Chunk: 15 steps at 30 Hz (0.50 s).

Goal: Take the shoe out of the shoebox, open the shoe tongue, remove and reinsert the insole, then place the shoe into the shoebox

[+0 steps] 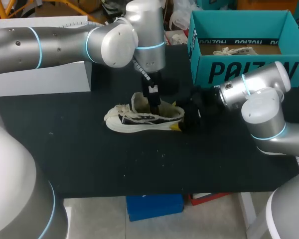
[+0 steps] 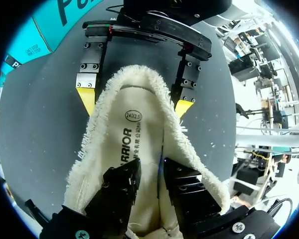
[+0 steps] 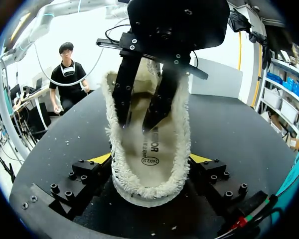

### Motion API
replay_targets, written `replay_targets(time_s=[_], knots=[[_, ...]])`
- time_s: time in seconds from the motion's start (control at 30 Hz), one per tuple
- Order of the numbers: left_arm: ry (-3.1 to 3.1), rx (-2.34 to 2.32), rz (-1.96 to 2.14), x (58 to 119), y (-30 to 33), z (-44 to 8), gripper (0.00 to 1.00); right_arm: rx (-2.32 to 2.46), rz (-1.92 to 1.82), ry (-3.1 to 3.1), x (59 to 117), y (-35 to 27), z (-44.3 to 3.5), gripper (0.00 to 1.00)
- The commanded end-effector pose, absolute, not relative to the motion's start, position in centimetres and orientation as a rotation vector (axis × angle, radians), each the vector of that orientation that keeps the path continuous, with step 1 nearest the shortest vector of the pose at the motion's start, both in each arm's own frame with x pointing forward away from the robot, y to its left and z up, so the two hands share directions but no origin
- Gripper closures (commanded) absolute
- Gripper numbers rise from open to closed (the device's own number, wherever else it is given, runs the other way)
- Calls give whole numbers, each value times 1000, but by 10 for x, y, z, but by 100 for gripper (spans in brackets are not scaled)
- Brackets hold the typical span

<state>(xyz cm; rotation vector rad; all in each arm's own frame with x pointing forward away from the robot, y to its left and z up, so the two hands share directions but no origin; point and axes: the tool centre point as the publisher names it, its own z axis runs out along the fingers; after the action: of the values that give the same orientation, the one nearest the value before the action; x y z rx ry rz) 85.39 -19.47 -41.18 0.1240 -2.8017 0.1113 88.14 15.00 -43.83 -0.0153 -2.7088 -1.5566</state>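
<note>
Mid-frame, the right fingers (image 3: pixel 102 159) are clamping the heel of the likely soft, light shoe (image 1: pixel 144 118). The left fingers (image 2: pixel 122 184), slightly parted, are resting inside on its floppy-looking insole (image 2: pixel 139 144), probably best pinched at an edge.

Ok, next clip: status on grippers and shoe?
Right gripper shut on shoe heel. Left gripper down inside, at insole; grip unclear. Nothing in the way.

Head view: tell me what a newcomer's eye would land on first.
The cream shoe at the middle of the black table, caught between both arms: the right gripper clasps its heel from both sides, and the left gripper dips into its opening from above. Next comes the teal shoebox, standing open at the table's far right corner.
</note>
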Motion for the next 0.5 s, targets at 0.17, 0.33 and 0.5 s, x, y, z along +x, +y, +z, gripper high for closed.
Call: replay_targets(time_s=[0.17, 0.33, 0.5], knots=[[-2966, 189, -23, 842, -195, -413, 72, -19, -1554, -2710, 883, 150, -440, 100], [-3155, 317, -157, 844, -190, -415, 75, -19, -1554, -2710, 883, 150, -440, 100], [-3283, 415, -212, 848, -181, -411, 76, -19, -1554, -2710, 883, 150, -440, 100]])
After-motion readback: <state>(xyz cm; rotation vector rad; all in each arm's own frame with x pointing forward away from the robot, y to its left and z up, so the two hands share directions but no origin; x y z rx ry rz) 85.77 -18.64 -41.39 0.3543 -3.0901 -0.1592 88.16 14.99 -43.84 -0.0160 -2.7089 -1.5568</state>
